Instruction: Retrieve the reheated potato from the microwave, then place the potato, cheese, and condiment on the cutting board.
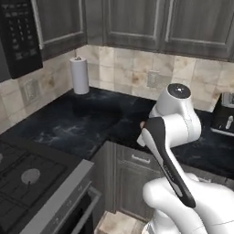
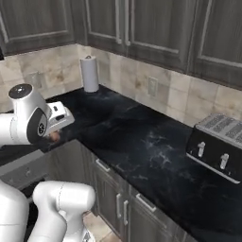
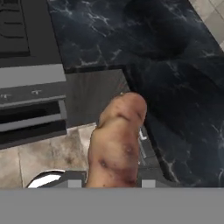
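Note:
The potato (image 3: 117,142), a tan-brown oblong lump with dark blotches, stands up large in the middle of the hand view. My gripper (image 3: 111,183) is shut on its lower end, and the fingertips show on either side of it. A sliver of the potato (image 2: 54,136) peeks out under the hand, over the counter's front corner, and also (image 1: 142,124) beside the forearm. The microwave (image 1: 18,36), black with a button keypad, hangs high on the left wall. The cutting board, cheese and condiment are out of view.
A dark marble counter (image 2: 142,142) wraps the corner below grey cabinets. A paper towel roll (image 1: 80,75) stands at the back corner. A black toaster (image 2: 220,146) sits on the right stretch. The stove (image 1: 27,178) lies to the left.

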You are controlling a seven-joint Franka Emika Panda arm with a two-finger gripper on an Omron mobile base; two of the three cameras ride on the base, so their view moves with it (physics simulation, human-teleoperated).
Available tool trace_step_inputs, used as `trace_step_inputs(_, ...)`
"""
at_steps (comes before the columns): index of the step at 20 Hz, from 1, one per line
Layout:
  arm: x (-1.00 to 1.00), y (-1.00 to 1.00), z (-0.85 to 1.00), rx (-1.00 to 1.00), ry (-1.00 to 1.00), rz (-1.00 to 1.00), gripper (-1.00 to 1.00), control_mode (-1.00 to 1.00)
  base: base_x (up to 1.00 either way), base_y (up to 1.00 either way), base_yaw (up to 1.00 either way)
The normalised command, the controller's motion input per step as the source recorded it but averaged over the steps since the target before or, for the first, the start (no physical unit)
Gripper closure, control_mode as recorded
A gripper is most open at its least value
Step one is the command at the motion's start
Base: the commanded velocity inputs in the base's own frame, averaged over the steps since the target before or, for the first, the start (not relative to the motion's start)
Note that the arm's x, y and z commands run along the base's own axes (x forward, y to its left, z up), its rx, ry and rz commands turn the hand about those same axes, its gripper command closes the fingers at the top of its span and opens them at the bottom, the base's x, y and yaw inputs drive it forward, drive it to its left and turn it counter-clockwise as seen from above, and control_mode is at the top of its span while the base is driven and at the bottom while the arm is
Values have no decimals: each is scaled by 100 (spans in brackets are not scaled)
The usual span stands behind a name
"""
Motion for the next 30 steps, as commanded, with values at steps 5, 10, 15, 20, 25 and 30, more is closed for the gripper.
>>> trace_step_inputs(5, 0, 0, 0, 0, 0, 0, 100, 100, -2, 2, -81)
trace_step_inputs(10, 0, 0, 0, 0, 0, 0, 100, 100, 0, 12, -75)
trace_step_inputs(15, 0, 0, 0, 0, 0, 0, 100, 100, 0, 9, -42)
trace_step_inputs(20, 0, 0, 0, 0, 0, 0, 100, 100, 2, 5, -50)
trace_step_inputs(25, 0, 0, 0, 0, 0, 0, 100, 100, 3, 4, -64)
trace_step_inputs(30, 0, 0, 0, 0, 0, 0, 100, 100, 9, 3, -69)
